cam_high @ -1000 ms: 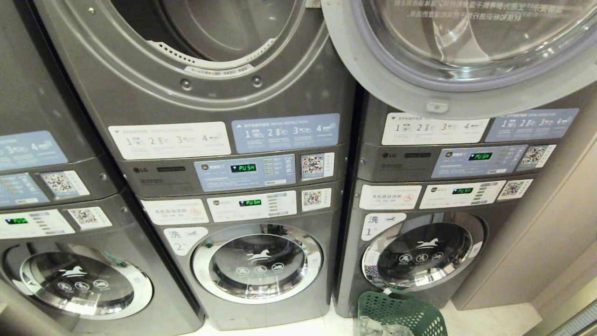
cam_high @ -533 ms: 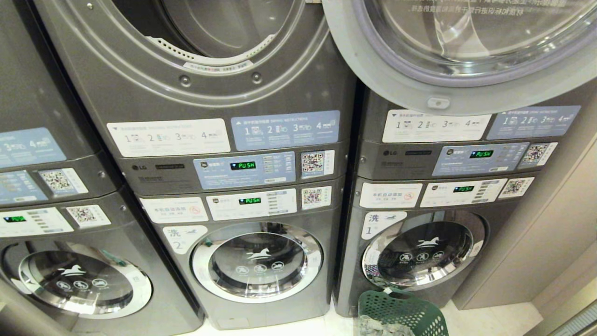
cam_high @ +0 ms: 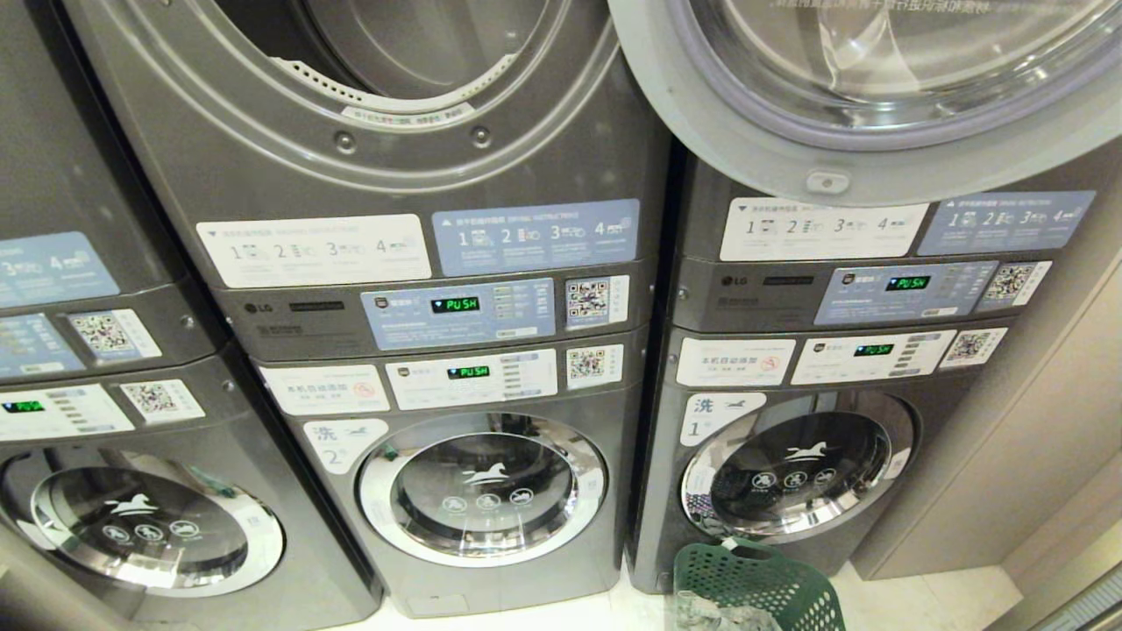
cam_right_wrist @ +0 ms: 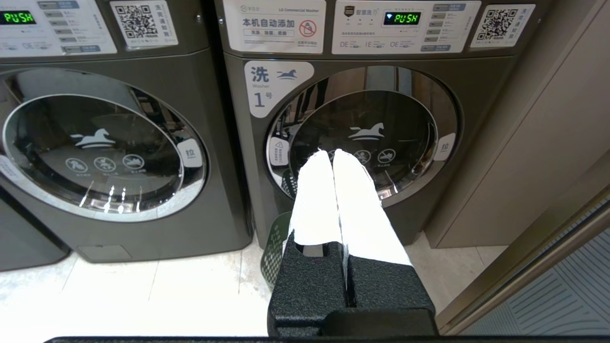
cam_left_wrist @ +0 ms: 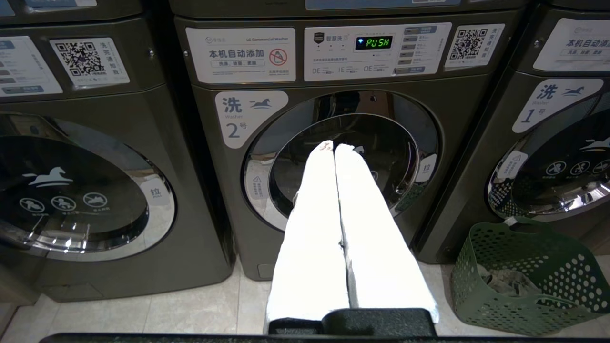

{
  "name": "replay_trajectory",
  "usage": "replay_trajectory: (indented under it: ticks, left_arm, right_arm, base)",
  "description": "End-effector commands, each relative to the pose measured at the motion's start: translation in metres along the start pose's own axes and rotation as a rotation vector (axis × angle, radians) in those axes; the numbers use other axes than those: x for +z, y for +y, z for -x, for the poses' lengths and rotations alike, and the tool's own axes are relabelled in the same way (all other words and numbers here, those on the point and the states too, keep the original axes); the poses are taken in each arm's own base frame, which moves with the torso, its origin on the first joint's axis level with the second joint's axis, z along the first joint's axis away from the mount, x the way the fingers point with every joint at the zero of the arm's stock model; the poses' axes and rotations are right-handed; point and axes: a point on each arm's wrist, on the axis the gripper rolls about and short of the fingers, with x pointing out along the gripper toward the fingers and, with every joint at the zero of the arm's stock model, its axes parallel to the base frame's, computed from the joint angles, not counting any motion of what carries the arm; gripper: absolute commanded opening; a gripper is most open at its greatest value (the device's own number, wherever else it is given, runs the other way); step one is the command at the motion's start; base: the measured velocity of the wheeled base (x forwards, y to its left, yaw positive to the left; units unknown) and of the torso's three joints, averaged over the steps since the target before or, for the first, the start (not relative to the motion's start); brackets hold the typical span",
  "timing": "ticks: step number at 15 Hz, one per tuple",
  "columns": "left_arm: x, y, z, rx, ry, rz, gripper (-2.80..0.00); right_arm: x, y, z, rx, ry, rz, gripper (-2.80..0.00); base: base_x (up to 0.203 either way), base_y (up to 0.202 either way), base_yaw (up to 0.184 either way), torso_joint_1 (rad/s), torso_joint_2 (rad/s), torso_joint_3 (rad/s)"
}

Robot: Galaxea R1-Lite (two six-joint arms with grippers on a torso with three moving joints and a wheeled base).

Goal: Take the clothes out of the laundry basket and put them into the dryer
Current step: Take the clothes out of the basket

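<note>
Both pincers clenched and empty before the laundry machines

The left pincer (cam_left_wrist: pixel 333 148) points at the washer marked 2 (cam_left_wrist: pixel 333 157), its fingers pressed together; the green laundry basket (cam_left_wrist: pixel 524 281) sits on the floor off to its right, holding the clothes (cam_left_wrist: pixel 505 282). The right pincer (cam_right_wrist: pixel 332 153), likewise clenched, faces the washer marked 1 (cam_right_wrist: pixel 367 138), basket just below-left. The dryer (cam_high: pixel 386 53) stands open above.

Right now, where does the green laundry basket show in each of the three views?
Head view: laundry basket at the bottom edge, on the floor before the washer marked 1.
Left wrist view: at the far right, grey-blue clothes inside.
Right wrist view: only a sliver beside the right gripper.
Shared landmark: the washer marked 1.
</note>
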Motion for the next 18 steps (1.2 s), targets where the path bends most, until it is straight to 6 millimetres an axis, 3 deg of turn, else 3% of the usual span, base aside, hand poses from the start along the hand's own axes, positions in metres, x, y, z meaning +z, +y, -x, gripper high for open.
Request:
replay_trajectory:
  ticks: [1,18]
  left_arm:
    - [0.0,0.0,0.0,0.0,-0.001,0.0,-2.8]
    - [0.0,0.0,0.0,0.001,-0.001,0.0,-2.8]
  right_arm:
    - [0.0003,0.0,0.0,0.001,0.001,0.0,-2.8]
    - [0.0001,0.0,-0.0001,0.001,0.002,0.002,-2.8]
  base:
    - [0.0,0.0,0.0,-0.071,0.16,0.084]
    - [0.0,0.0,0.0,-0.106,0.22,0.116]
